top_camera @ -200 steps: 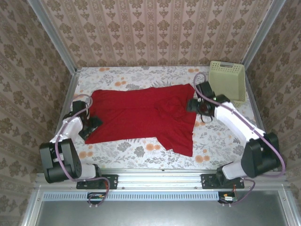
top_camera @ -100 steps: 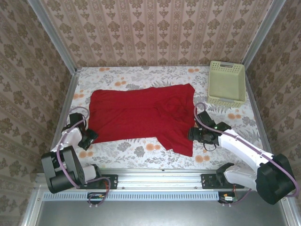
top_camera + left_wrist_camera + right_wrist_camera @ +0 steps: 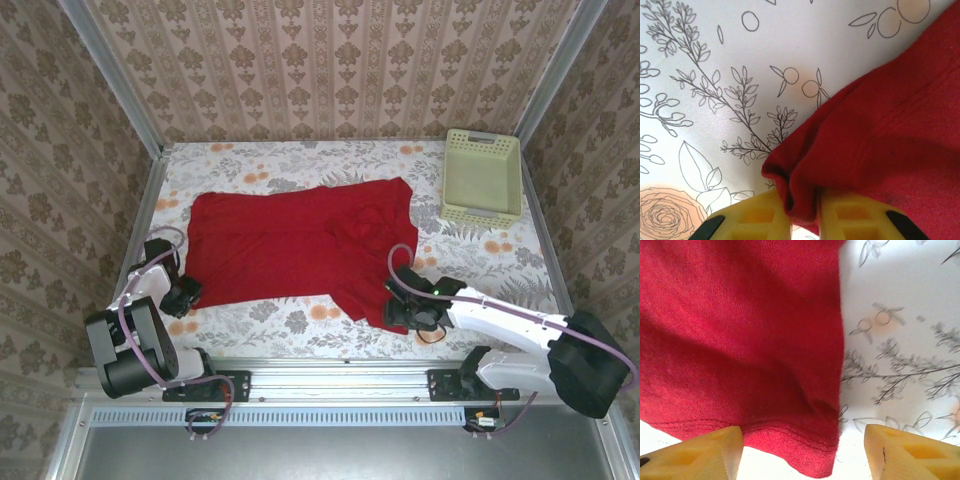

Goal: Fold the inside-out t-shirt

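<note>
Plain red inside-out t-shirt (image 3: 290,250), wide and lightly rumpled, at the middle of the floral table (image 3: 300,160).

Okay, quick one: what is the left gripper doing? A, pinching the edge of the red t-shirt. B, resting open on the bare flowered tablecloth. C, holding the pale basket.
A: the left wrist view shows the left gripper closed on a bunched fold at the edge of the t-shirt.

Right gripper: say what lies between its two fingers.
In the right wrist view, the t-shirt's hemmed corner and floral tablecloth lie between the right gripper's open fingers.
</note>
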Action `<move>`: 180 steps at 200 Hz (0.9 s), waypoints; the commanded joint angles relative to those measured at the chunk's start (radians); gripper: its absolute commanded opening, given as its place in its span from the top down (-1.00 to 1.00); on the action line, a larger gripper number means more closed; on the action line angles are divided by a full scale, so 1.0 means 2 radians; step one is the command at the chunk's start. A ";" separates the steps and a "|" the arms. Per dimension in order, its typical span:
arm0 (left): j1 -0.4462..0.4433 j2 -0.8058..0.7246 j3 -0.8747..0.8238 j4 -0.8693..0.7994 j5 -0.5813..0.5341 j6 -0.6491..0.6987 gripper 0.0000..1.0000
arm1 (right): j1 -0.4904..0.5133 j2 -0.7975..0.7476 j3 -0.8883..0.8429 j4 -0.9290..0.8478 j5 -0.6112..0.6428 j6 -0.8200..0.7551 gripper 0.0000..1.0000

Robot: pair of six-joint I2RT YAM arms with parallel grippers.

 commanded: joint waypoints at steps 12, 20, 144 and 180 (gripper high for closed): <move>-0.010 0.029 -0.021 0.107 0.076 0.008 0.72 | 0.037 0.035 -0.004 -0.008 0.030 0.075 -0.24; -0.013 0.028 -0.021 0.109 0.078 0.006 0.73 | 0.044 0.047 -0.003 -0.005 0.031 0.080 -0.19; -0.113 -0.186 -0.065 0.000 0.015 -0.085 0.97 | 0.079 -0.186 0.062 -0.310 0.195 0.194 1.00; -0.120 -0.275 -0.088 -0.061 0.011 -0.106 0.96 | 0.078 -0.204 0.079 -0.334 0.200 0.194 1.00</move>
